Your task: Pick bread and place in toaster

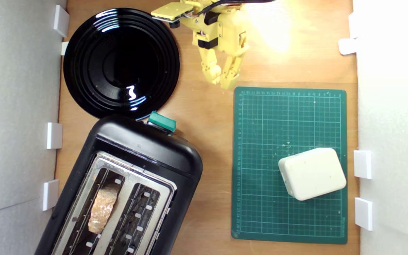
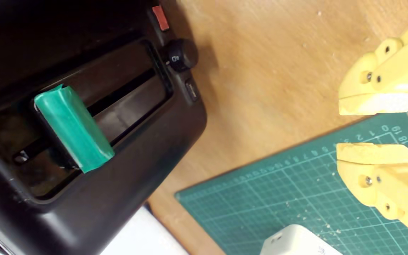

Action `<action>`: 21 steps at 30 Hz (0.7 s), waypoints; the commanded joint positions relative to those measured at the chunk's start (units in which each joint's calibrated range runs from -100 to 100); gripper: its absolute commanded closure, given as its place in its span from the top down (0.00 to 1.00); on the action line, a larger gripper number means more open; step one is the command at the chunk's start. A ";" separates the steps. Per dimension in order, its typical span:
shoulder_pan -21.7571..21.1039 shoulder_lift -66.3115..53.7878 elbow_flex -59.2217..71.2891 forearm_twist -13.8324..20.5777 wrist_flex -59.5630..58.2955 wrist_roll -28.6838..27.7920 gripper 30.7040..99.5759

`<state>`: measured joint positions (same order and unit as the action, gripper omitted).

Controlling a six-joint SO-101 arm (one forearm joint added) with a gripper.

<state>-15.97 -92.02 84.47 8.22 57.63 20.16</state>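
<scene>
Bread (one slice) in toaster

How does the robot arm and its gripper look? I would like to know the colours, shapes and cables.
The arm is pale yellow plastic with blocky segments and black motor blocks set into it. Black cables run along its top. A flat yellow plate with a small black part sticks out on the exterior view's left. The gripper has two yellow fingers with flat, roughened inner faces and small metal screws.

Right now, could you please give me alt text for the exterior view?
A bread slice stands in one slot of the black toaster. The empty yellow pincer hovers above bare wood, between a black plate and a green cutting mat.
</scene>
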 commanded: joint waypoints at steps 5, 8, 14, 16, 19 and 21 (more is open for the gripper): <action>0.10 -6.23 9.36 0.39 -1.40 1.79 0.32; 0.10 -6.65 11.27 0.39 -1.40 1.79 0.32; 0.10 -6.73 13.90 0.30 -1.40 1.79 0.32; 0.10 -6.73 13.99 0.30 -1.40 1.79 0.32; 0.10 -6.73 14.08 0.30 -1.40 1.63 0.32; 0.10 -6.73 14.08 0.30 -1.40 1.48 0.28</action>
<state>-15.97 -98.40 98.15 8.04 57.29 21.66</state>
